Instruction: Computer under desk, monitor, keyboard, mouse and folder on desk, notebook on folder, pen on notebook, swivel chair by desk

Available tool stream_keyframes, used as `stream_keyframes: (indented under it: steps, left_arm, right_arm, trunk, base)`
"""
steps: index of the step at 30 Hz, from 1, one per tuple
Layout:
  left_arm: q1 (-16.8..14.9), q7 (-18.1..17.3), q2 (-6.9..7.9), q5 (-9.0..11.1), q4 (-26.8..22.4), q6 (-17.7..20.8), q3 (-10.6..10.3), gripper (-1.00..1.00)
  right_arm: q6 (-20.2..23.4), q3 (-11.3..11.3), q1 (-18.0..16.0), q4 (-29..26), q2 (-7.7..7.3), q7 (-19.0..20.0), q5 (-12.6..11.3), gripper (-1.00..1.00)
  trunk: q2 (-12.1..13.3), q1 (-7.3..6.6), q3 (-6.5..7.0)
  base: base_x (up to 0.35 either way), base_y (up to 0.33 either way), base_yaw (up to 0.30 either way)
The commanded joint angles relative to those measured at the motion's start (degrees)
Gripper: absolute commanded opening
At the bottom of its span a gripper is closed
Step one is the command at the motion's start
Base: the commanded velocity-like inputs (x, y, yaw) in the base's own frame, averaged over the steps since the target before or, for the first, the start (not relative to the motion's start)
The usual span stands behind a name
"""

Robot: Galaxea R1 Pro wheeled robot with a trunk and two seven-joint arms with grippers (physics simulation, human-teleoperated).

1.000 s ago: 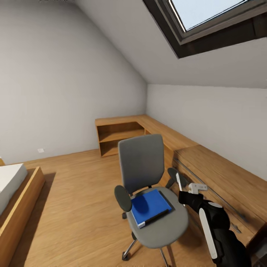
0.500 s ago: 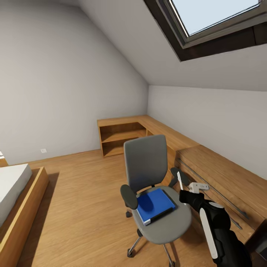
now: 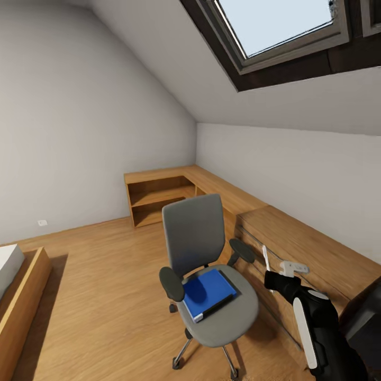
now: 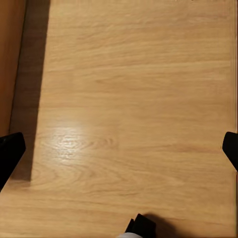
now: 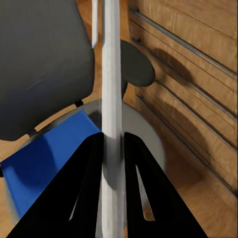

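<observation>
The grey swivel chair (image 3: 193, 235) stands on the wooden floor, facing the room. A bright-blue folder (image 3: 207, 290) lies flat on its seat, also seen as the blue folder (image 5: 44, 163) in the right wrist view. My right gripper (image 5: 113, 148) is shut on the pen (image 5: 111, 89), a thin white stick held upright. In the head view the pen (image 3: 266, 260) stands just to the right of the chair's right armrest (image 3: 242, 250). My left gripper (image 4: 119, 148) is open over bare floor. The monitor, keyboard, mouse, computer and notebook are out of view.
A light wooden drawer chest (image 3: 307, 254) runs along the right wall close behind the chair, joined to a low corner shelf unit (image 3: 159, 193). A bed frame (image 3: 21, 296) sits at the left. A dark corner (image 3: 368, 312) shows at the right edge.
The whole head view has shifted, so the camera has moved; chair and chest now sit further left and slightly higher. The pen stays in my right gripper and the folder stays on the seat.
</observation>
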Motion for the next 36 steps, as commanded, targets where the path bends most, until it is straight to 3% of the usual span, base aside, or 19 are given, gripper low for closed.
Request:
stream_keyframes:
  steps: [1,22,24,25,36]
  left_arm:
    - [-0.02,0.33,0.07,0.59,-0.01,-0.26,-0.49,1.0]
    - [-0.02,0.33,0.06,0.59,0.0,-0.32,-0.51,1.0]
    - [-0.02,0.33,0.12,0.62,0.0,-0.4,-0.51,1.0]
    - [-0.02,0.33,0.17,0.6,0.0,-0.57,-0.51,1.0]
    - [-0.02,0.33,0.1,0.59,0.0,-0.63,-0.51,1.0]
  right_arm:
    - [0.28,-0.26,-0.06,-0.05,0.07,0.37,0.0,-1.0]
    - [0.31,-0.98,-0.06,-0.05,0.07,0.38,0.04,-1.0]
    - [0.31,-1.29,-0.06,-0.05,0.06,0.38,0.01,-1.0]
    - [0.26,-2.66,-0.06,-0.05,0.05,0.4,0.02,-1.0]
    - [0.51,-3.13,-0.06,0.18,-0.85,-0.28,1.35,-1.0]
  trunk:
    - [0.37,-0.22,0.12]
    - [8.79,-4.84,3.89]
    - [9.6,-5.28,4.25]
    - [10.0,-5.5,4.43]
    - [14.41,-7.91,6.4]
  base:
    - [0.0,0.0,-0.258]
    - [0.0,0.0,-0.262]
    - [0.0,0.0,-0.264]
    - [0.0,0.0,-0.247]
    - [0.0,0.0,-0.052]
